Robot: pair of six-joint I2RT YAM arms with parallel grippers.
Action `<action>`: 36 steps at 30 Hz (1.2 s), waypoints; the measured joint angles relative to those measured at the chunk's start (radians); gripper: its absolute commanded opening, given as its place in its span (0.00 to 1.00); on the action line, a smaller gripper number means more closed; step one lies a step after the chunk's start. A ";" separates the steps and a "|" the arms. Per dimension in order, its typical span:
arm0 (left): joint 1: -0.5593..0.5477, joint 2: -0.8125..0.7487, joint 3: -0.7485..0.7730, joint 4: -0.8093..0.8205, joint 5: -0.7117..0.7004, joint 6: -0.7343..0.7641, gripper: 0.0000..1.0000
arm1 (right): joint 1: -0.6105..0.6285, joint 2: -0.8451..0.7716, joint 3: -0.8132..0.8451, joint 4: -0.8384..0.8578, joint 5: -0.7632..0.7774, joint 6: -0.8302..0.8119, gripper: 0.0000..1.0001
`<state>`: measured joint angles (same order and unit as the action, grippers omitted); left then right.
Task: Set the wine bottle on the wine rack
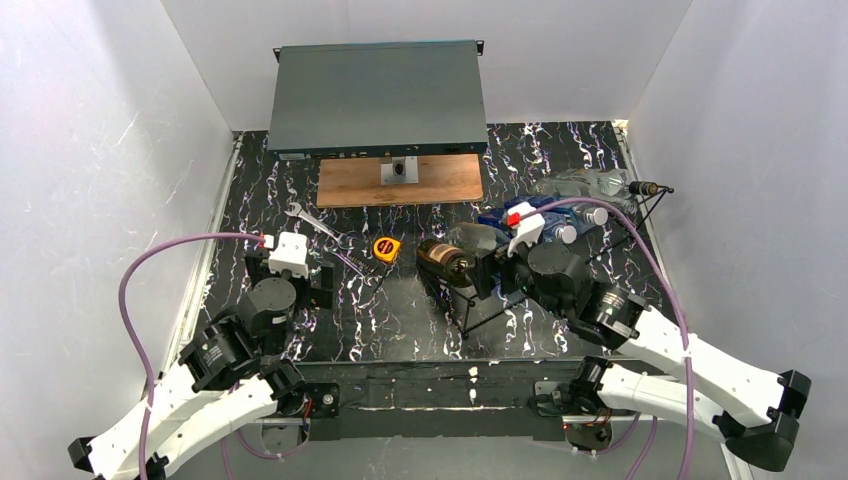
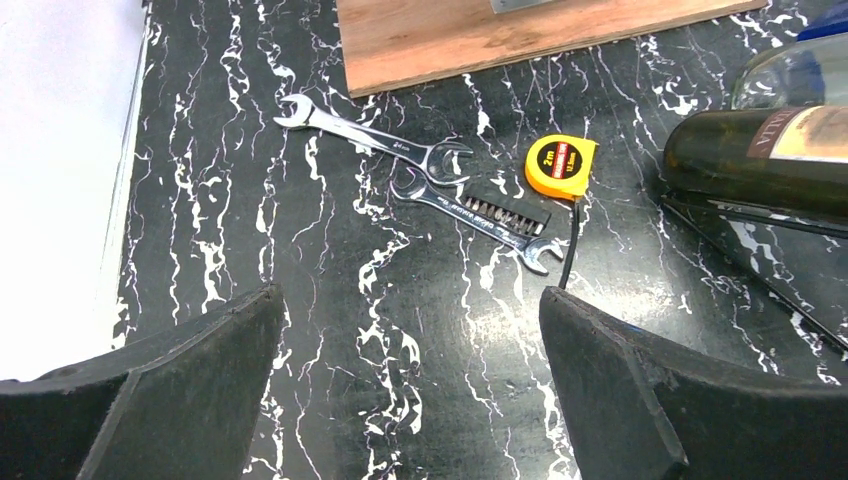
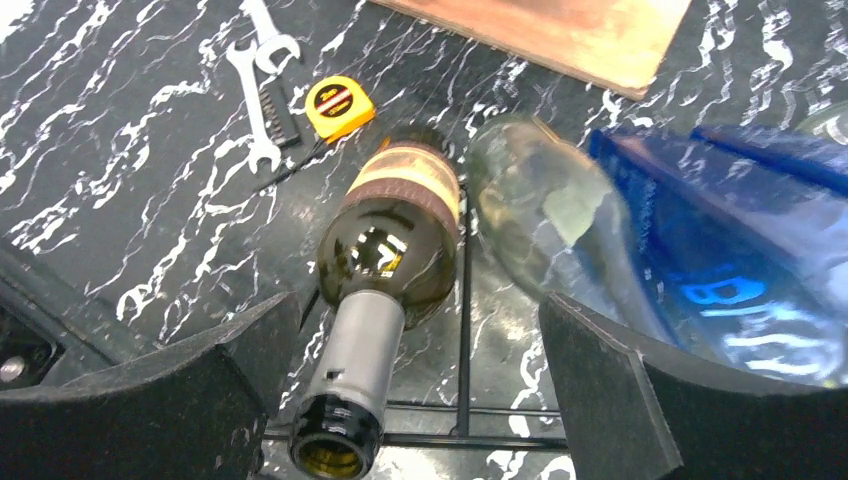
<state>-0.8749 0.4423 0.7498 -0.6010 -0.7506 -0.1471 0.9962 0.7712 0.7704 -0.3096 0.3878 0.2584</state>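
A dark green wine bottle (image 3: pixel 395 240) with a brown label and grey foil neck lies on the black wire wine rack (image 3: pixel 465 300), at the rack's left end (image 1: pixel 487 316). Its neck points toward my right gripper (image 3: pixel 415 310), which is open. The neck sits between the fingers, close to the left finger (image 3: pixel 230 370), and nothing pinches it. The top view shows the bottle (image 1: pixel 445 262) just left of the right gripper (image 1: pixel 488 268). My left gripper (image 2: pixel 410 295) hovers open over the table, left of the rack (image 1: pixel 292 272), with the bottle's base (image 2: pixel 750 160) at its far right.
A clear bottle (image 3: pixel 540 215) and a blue bottle (image 3: pixel 720 260) lie on the rack beside the wine bottle. Two wrenches (image 2: pixel 375 145), a bit holder (image 2: pixel 505 212) and an orange tape measure (image 2: pixel 560 165) lie mid-table. A wooden board (image 1: pixel 400 180) and a grey box (image 1: pixel 378 95) sit behind.
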 measured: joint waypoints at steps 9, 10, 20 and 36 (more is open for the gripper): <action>0.000 0.021 0.238 -0.031 0.053 -0.015 0.99 | 0.001 0.073 0.274 -0.094 0.182 -0.100 0.98; 0.000 0.021 0.275 -0.031 0.060 -0.017 0.99 | 0.001 0.070 0.293 -0.095 0.194 -0.108 0.98; 0.000 0.013 0.569 -0.040 0.132 -0.019 0.99 | 0.001 -0.018 0.463 -0.111 0.297 -0.210 0.99; 0.000 -0.086 0.708 -0.039 0.118 0.066 0.99 | 0.001 -0.164 0.562 -0.108 0.385 -0.310 0.98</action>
<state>-0.8745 0.3565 1.4574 -0.6395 -0.6327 -0.0814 0.9970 0.6075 1.3323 -0.4171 0.7727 -0.0513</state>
